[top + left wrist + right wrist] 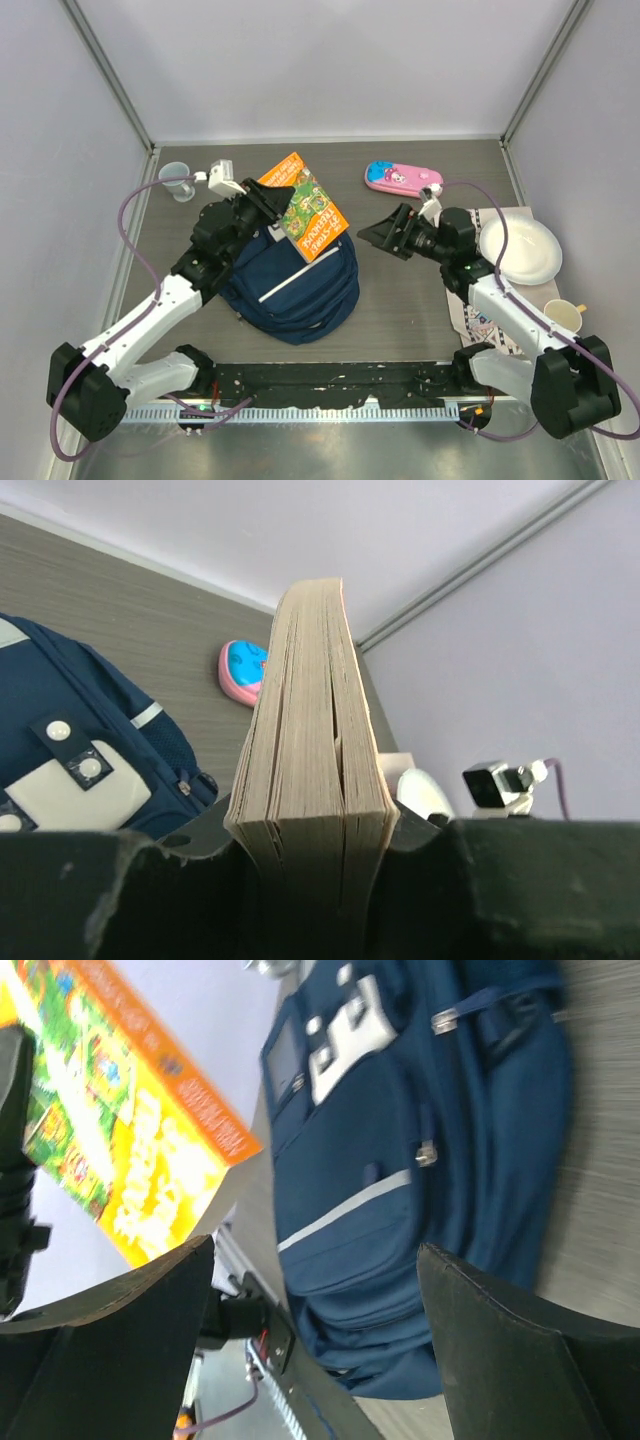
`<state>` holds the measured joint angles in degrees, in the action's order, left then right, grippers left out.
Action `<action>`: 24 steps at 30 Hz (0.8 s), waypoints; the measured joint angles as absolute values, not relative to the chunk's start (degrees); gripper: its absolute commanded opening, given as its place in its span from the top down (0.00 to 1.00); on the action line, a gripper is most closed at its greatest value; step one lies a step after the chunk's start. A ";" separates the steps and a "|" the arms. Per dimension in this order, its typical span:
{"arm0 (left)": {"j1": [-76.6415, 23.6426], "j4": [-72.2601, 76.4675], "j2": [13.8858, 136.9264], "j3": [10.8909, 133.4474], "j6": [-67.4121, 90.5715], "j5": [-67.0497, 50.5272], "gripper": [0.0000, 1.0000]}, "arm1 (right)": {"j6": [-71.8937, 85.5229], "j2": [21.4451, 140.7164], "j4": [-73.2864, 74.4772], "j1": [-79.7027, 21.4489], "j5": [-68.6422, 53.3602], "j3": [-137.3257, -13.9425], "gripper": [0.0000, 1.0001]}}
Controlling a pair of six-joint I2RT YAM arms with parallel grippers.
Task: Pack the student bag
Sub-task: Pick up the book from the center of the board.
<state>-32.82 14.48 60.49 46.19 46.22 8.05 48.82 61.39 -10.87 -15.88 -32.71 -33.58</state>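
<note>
The student bag [295,290] is a navy backpack with white stripe trim, lying flat in the middle of the table; it also shows in the left wrist view [90,730] and the right wrist view [400,1140]. A thick book with an orange and green cover [308,210] hangs above the bag's top end. My left gripper [275,205] is shut on it, its jaws pressing both covers beside the page edges [310,730]. My right gripper [368,236] stands open to the right of the bag with nothing between its fingers [315,1290]; the book [120,1130] is apart from it.
A pink pencil case [402,178] lies at the back right. A clear cup [178,182] stands at the back left. On the right are a white plate [520,250] and a mug on a patterned mat [470,310].
</note>
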 measured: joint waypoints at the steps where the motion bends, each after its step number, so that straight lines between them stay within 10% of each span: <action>1: -32.84 15.59 60.34 45.60 47.16 8.47 1.00 | 49.93 61.58 -11.92 -17.56 -32.27 -33.45 0.12; 24: -32.82 36.82 63.40 37.06 63.07 9.02 1.00 | 67.96 73.54 -45.25 -32.08 -22.41 -30.96 0.22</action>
<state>-32.82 36.82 63.40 37.06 63.07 9.02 67.96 73.54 -45.25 -32.08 -22.41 -30.96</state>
